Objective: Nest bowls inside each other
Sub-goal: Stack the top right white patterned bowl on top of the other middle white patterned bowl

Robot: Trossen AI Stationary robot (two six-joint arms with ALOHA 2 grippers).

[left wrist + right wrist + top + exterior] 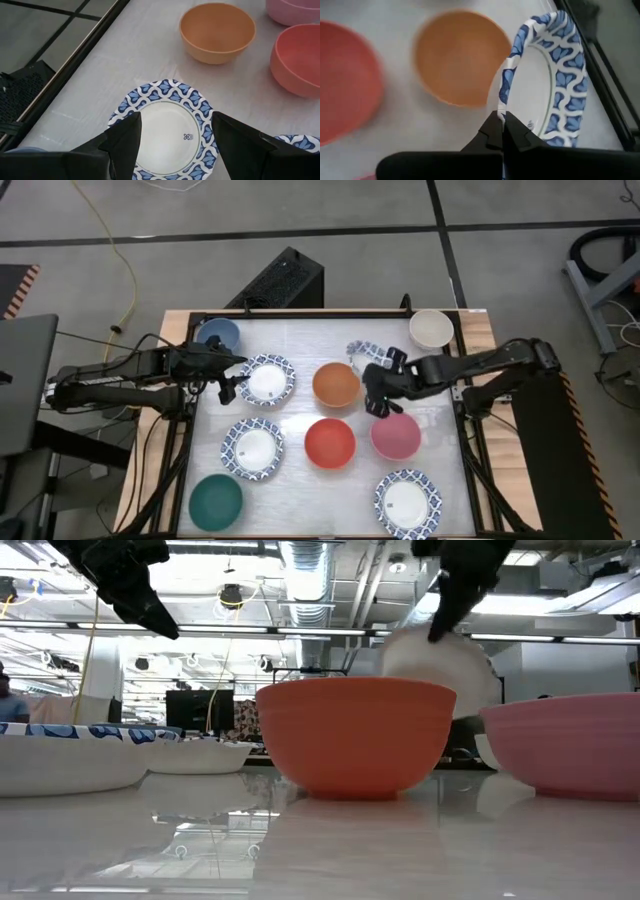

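My right jaws (pixel 503 131) are pinched together on the rim of a white bowl with a blue patterned rim (pixel 547 80), held above the pale surface (pixel 300 340) and tipped up almost on edge. Its round face turns sideways toward the round orange bowl (pixel 457 57), with the rim running roughly up and down. From above, my right arm covers most of this bowl, so only a sliver of patterned rim (pixel 360 348) shows by the orange bowl (pixel 336 384). From table height it is a pale blur behind the red bowl.

My left jaws (pixel 175 137) stand wide apart, holding nothing, above a second white bowl with a blue patterned rim (pixel 165 130). It sits flat and mouth up on the surface; my fingers cut off its near edge.

Farther out, all mouth up:
- a round red bowl (pixel 330 443), beside a round pink bowl (pixel 396 436) partly under my right jaws;
- two more blue-rimmed white bowls (pixel 253 448) (pixel 408 503);
- a round green bowl (pixel 216 502) at the near left;
- a plain blue bowl (pixel 217 333), half hidden by my left arm;
- a cream bowl (pixel 431 328) at the far right.
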